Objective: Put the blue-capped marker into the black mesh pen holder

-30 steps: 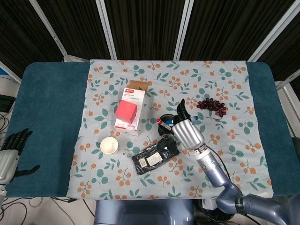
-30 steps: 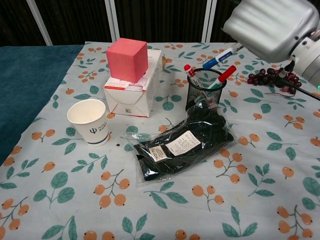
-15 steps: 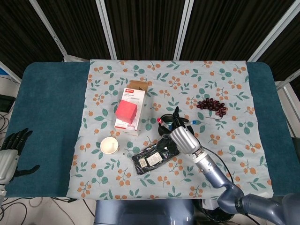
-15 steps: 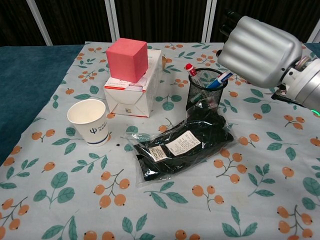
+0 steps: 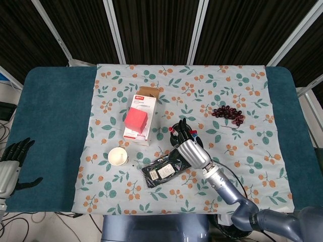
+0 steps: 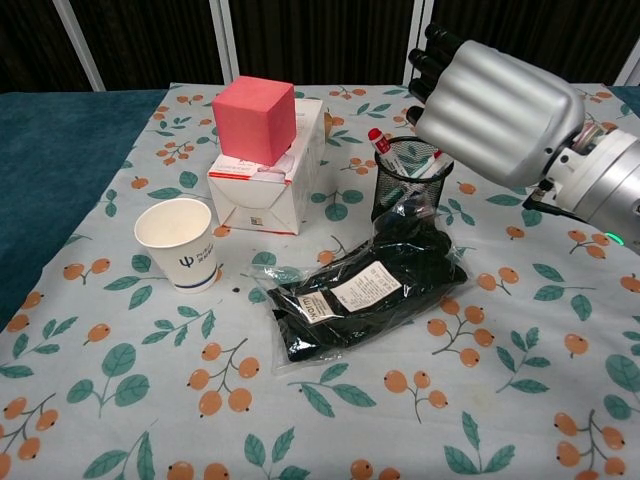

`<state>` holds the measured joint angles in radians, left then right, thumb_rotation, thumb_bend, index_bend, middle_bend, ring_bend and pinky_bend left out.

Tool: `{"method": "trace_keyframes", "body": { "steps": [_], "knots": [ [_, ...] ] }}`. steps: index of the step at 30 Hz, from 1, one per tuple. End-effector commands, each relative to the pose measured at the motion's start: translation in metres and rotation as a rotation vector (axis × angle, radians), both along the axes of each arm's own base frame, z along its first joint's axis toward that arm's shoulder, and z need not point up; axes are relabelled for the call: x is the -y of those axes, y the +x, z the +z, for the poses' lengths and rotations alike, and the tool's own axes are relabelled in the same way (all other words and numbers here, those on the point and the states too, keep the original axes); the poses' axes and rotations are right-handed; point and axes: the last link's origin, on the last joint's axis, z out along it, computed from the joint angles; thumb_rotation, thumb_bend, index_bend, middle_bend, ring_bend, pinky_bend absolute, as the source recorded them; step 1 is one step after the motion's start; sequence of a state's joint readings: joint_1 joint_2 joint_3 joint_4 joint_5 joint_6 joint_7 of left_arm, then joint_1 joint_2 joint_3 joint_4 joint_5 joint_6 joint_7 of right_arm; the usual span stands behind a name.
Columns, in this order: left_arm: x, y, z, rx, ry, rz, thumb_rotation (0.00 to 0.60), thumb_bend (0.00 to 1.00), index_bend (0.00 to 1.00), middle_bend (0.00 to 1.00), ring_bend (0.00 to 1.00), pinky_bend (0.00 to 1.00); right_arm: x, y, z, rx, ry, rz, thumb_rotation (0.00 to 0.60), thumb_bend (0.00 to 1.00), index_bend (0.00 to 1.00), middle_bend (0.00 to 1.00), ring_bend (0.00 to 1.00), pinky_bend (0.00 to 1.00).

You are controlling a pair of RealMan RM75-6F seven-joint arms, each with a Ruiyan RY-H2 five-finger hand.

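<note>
White paper cup point(image 6: 178, 243), left of right hand point(image 6: 490, 98), bears blue "ψ" mark; other labels unreadable. Only head view shows left hand point(image 5: 11, 164), far left, fingers spread, empty. Right hand covers round black mesh pen holder point(image 6: 408, 187); grip cannot be told. Blue-capped marker visible between its fingers; red-capped pen point(image 6: 381, 144) protrudes.

Black mesh pen holder point(image 6: 404, 190) upright near cloth's centre, toward right edge, red-capped markers inside. Blue-capped marker also in holder, visible between right hand's fingers.
</note>
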<state>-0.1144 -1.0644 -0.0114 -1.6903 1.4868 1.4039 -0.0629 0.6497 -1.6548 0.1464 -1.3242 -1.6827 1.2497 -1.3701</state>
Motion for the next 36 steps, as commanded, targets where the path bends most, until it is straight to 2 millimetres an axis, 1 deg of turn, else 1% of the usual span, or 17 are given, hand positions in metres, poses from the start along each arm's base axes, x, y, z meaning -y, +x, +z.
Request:
{"method": "trace_keyframes", "body": {
  "steps": [1,5,8,12,16,17,19,20,21,24,26,27,29,30,33,36],
  "knots": [
    [0.000,0.000,0.000,-0.001,0.001,0.001,0.600,0.05,0.00,0.00,0.00,0.00,-0.001,0.002,-0.001,0.004,0.000,0.010,0.600,0.30,0.43,0.31,0.17,0.18],
    [0.000,0.000,0.000,0.001,0.001,0.002,0.600,0.05,0.00,0.00,0.00,0.00,-0.002,0.005,-0.002,0.025,-0.001,0.019,0.600,0.30,0.41,0.30,0.16,0.18],
    [0.000,0.000,0.000,0.001,0.002,0.003,0.600,0.05,0.00,0.00,0.00,0.00,-0.003,0.006,0.003,0.056,-0.004,0.008,0.600,0.30,0.41,0.30,0.16,0.18],
    [0.000,0.000,0.000,-0.002,0.001,0.002,0.600,0.05,0.00,0.00,0.00,0.00,-0.011,0.002,0.021,0.161,0.000,-0.030,0.600,0.30,0.39,0.29,0.16,0.18],
    [0.000,-0.001,0.001,-0.005,0.003,0.000,0.600,0.05,0.00,0.00,0.00,0.00,-0.026,-0.009,0.043,0.282,0.019,-0.084,0.600,0.28,0.36,0.27,0.16,0.18],
    [0.000,-0.001,0.001,-0.007,0.004,0.000,0.600,0.05,0.00,0.00,0.00,0.00,-0.032,-0.013,0.049,0.322,0.027,-0.106,0.600,0.27,0.35,0.26,0.16,0.18],
    [0.001,-0.001,0.001,-0.011,0.006,-0.002,0.600,0.05,0.00,0.00,0.00,0.00,-0.043,-0.024,0.062,0.420,0.054,-0.169,0.600,0.25,0.28,0.24,0.16,0.18],
    [0.001,-0.001,0.001,-0.014,0.008,-0.003,0.600,0.05,0.00,0.00,0.00,0.00,-0.049,-0.030,0.068,0.470,0.070,-0.205,0.600,0.23,0.22,0.21,0.16,0.18],
    [0.001,-0.001,0.001,-0.016,0.010,-0.003,0.600,0.05,0.00,0.00,0.00,0.00,-0.055,-0.037,0.073,0.518,0.086,-0.242,0.600,0.21,0.17,0.19,0.15,0.18],
    [0.001,-0.001,0.002,-0.022,0.019,-0.011,0.600,0.05,0.00,0.00,0.00,0.00,-0.072,-0.058,0.086,0.652,0.169,-0.347,0.600,0.15,0.06,0.09,0.09,0.18],
    [0.002,-0.001,0.001,-0.029,0.022,-0.014,0.600,0.05,0.00,0.00,0.00,0.00,-0.080,-0.071,0.093,0.704,0.204,-0.400,0.600,0.12,0.01,0.04,0.06,0.18],
    [0.002,-0.001,0.001,-0.031,0.023,-0.016,0.600,0.05,0.00,0.00,0.00,0.00,-0.083,-0.076,0.096,0.722,0.216,-0.419,0.600,0.11,0.00,0.02,0.04,0.18],
    [0.003,-0.001,0.001,-0.039,0.025,-0.022,0.600,0.05,0.00,0.00,0.00,0.00,-0.096,-0.094,0.105,0.786,0.248,-0.482,0.600,0.08,0.00,0.00,0.01,0.17],
    [0.003,-0.001,0.001,-0.043,0.027,-0.025,0.600,0.05,0.00,0.00,0.00,0.00,-0.099,-0.099,0.107,0.798,0.255,-0.495,0.600,0.07,0.00,0.00,0.00,0.17],
    [0.004,-0.001,0.001,-0.053,0.035,-0.028,0.600,0.05,0.00,0.00,0.00,0.00,-0.114,-0.122,0.118,0.843,0.264,-0.562,0.600,0.05,0.00,0.00,0.00,0.17],
    [0.004,-0.002,0.001,-0.059,0.042,-0.031,0.600,0.05,0.00,0.00,0.00,0.00,-0.122,-0.139,0.123,0.869,0.263,-0.588,0.600,0.05,0.00,0.00,0.00,0.17]
  ]
}}
